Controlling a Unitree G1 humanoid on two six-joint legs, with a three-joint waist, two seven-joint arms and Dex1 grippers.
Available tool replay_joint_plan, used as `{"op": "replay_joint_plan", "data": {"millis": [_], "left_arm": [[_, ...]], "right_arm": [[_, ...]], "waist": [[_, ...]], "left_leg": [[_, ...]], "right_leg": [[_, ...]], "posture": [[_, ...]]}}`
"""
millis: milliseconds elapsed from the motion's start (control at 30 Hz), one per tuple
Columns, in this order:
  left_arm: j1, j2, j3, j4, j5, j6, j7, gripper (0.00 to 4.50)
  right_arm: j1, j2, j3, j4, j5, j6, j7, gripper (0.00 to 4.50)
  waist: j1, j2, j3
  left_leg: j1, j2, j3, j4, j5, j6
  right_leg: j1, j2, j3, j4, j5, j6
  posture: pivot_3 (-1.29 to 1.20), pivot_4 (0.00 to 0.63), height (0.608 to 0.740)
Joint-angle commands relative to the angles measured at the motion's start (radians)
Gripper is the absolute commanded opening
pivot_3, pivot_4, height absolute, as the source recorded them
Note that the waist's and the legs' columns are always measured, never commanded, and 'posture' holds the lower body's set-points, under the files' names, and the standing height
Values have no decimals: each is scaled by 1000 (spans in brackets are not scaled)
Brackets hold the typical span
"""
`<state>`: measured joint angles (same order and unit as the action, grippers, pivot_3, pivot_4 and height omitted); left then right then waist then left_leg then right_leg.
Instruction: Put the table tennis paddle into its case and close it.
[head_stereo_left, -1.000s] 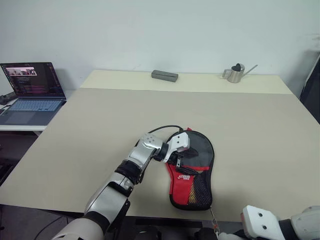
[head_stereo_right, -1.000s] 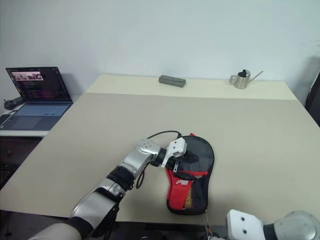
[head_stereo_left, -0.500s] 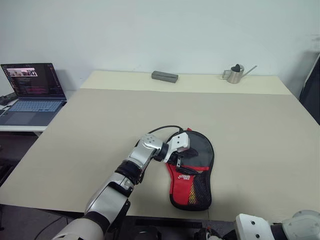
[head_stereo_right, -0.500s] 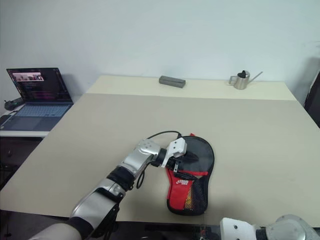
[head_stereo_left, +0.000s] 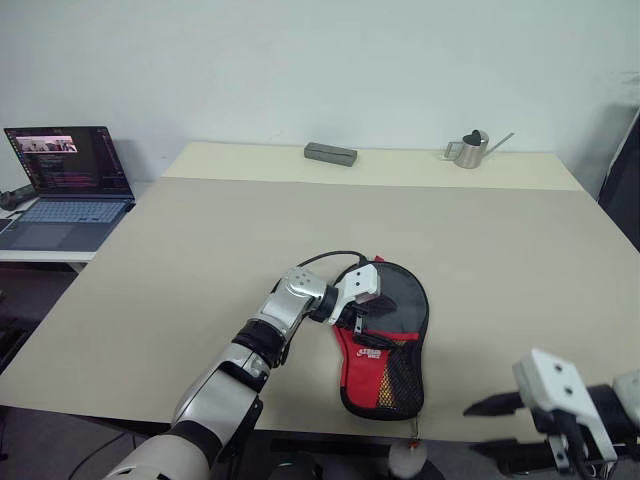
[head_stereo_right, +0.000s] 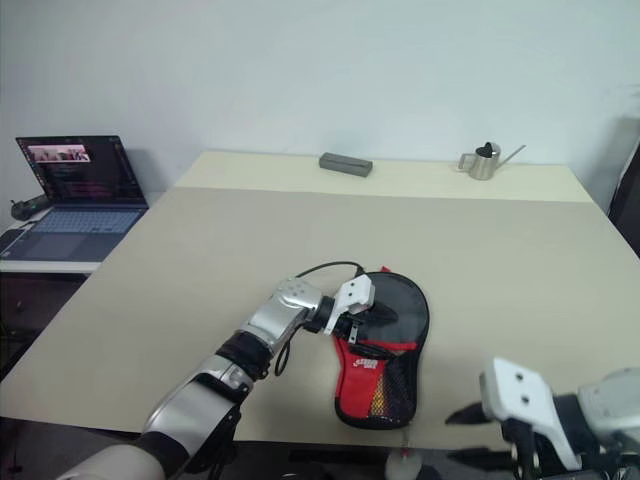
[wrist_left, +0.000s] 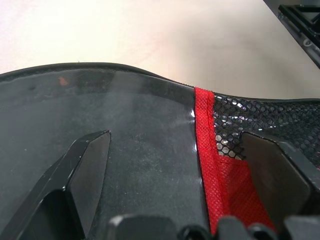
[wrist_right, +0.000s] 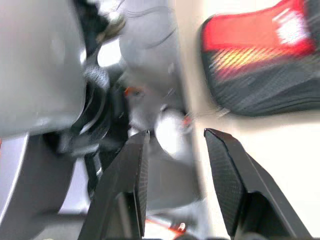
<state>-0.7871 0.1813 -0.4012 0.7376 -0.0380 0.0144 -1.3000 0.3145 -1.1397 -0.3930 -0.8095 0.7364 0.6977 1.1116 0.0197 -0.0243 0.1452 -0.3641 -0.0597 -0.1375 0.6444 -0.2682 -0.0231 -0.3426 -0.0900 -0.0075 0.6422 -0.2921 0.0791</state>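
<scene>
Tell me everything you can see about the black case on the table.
The case is a paddle-shaped black fabric pouch with a clear upper panel, a red logo panel and black mesh at its narrow end. It lies flat near the front edge of the table. The open left gripper rests on it. A white fluffy ball hangs off its narrow end.

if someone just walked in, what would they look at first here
Probably the case, black with a red panel, lying near the table's front edge with the left gripper resting open on its clear side. Next, the right gripper, fingers parted and empty, hovering off the front edge to the case's right. At the far edge stand a small metal watering can and a grey box.
</scene>
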Motion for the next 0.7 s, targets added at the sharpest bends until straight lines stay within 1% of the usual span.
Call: {"op": "replay_joint_plan", "data": {"millis": [33,100,167,233,333,433,567,700], "left_arm": [[63,10,-39,-30,33,27,-27,4500],[74,27,-21,-106,9,55,-42,4500],[83,47,-5,-183,-11,84,-47,4500],[92,65,9,-252,-30,112,-45,4500],[116,105,30,-372,-59,155,-42,4500],[159,158,75,-529,-116,228,-30,4500],[238,246,187,-737,-215,366,23,4500],[346,331,328,-881,-279,464,132,4500]], "right_arm": [[-185,42,34,127,71,62,-98,1928],[-306,104,110,208,16,30,-153,1928],[-413,165,178,287,-17,24,-191,1928],[-487,225,222,352,-57,-14,-209,1928],[-592,304,267,453,-81,-32,-224,1928],[-669,370,291,553,-113,-83,-213,1928],[-741,428,305,699,-151,-150,-186,1928],[-793,449,323,847,-203,-222,-134,1928]], "waist": [[-1,0,1],[-3,2,2],[-6,0,6],[-13,0,7],[-23,2,9],[-25,6,13],[-28,9,17],[-36,12,18]], "left_leg": [[0,0,0,0,0,0],[-1,0,0,-1,0,0],[-2,1,0,-3,0,0],[-8,1,-1,-3,0,-1],[-20,0,-1,-1,2,-5],[-27,-1,0,1,3,-5],[-27,0,-1,1,4,-6],[-26,0,0,1,4,-6]], "right_leg": [[0,0,0,0,0,0],[-2,0,1,0,0,-1],[-6,0,0,2,-1,-3],[-12,1,0,2,1,-8],[-23,0,0,3,1,-8],[-31,0,1,5,2,-8],[-31,0,1,7,2,-9],[-31,0,1,8,2,-9]], "posture": [[0,150,740],[0,150,740],[0,150,740],[0,150,740],[0,150,740],[0,150,740],[0,150,740],[0,150,740]]}}
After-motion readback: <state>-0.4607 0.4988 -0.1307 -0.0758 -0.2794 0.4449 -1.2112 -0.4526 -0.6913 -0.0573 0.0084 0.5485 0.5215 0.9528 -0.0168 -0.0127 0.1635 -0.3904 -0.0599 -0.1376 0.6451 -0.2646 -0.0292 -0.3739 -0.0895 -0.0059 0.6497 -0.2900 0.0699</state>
